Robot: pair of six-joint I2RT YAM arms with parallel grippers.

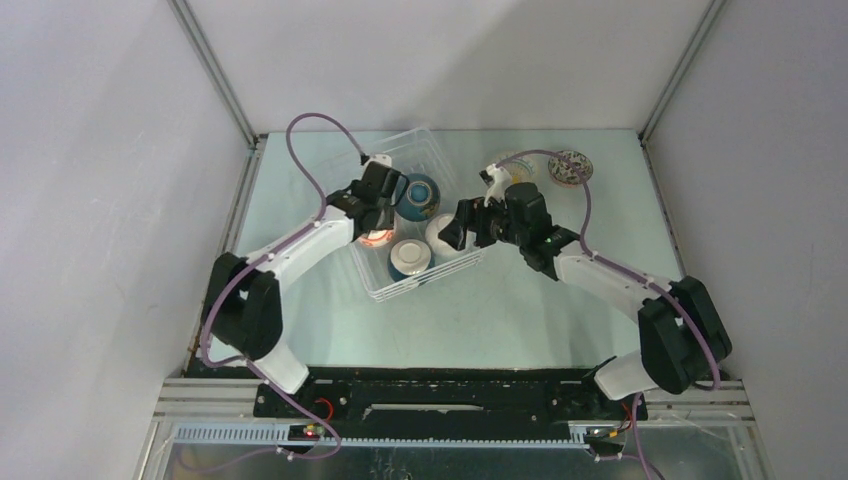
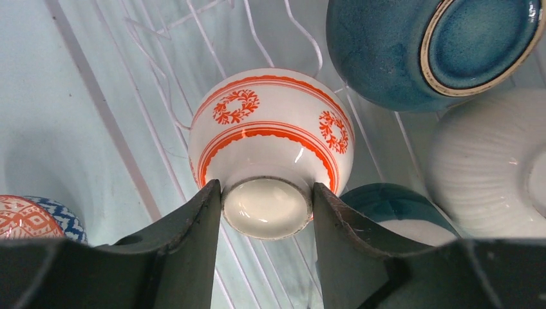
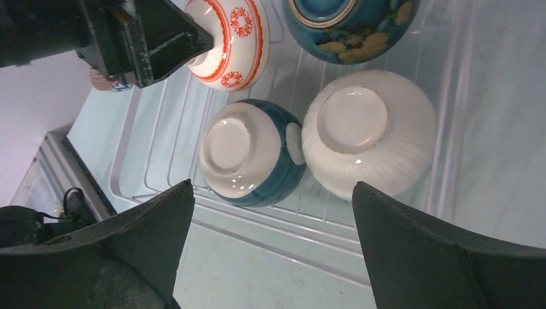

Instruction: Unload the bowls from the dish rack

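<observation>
Four bowls sit in the dish rack, all foot-side up or tipped.

The red-patterned bowl is in the rack's left part, leaning on the tines with its foot ring toward the left wrist camera. The left gripper is clenched on that foot ring, one finger touching each side. The bowl is in contact with the wires, not clearly lifted.

The dark blue bowl is just beside it toward the far side, tilted, with yellow flowers on its wall in the right wrist view. The teal-and-white bowl and the ribbed white bowl are upside down side by side at the rack's near edge, touching or nearly so.

The right gripper hovers above those two with its jaws spread wide, grasping nothing.

Outside the rack, a red-and-blue patterned bowl sits on the table to the rack's left. A speckled bowl is at the far right of the table. A yellowish bowl is near it, partly hidden by the right arm. The rack is angled on the table, left of center.
</observation>
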